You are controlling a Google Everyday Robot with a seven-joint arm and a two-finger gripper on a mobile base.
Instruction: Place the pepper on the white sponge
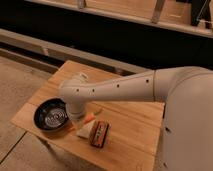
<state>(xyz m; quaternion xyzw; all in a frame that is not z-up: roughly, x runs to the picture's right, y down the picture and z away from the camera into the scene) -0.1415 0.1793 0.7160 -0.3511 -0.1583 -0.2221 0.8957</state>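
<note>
My gripper (78,122) hangs at the end of the white arm, low over the table's front left, between the black bowl and the dark block. It is shut on the pepper (89,118), whose orange body sticks out to the right of the wrist, with a smaller orange bit showing at the lower left. The white sponge (84,132) lies flat on the table right under the gripper, partly covered by it. I cannot tell whether the pepper touches the sponge.
A black bowl (49,115) sits at the left end of the wooden table (130,130). A red-brown block (100,134) lies just right of the sponge. A white cup (81,76) is hidden behind the arm. A long bench runs behind the table.
</note>
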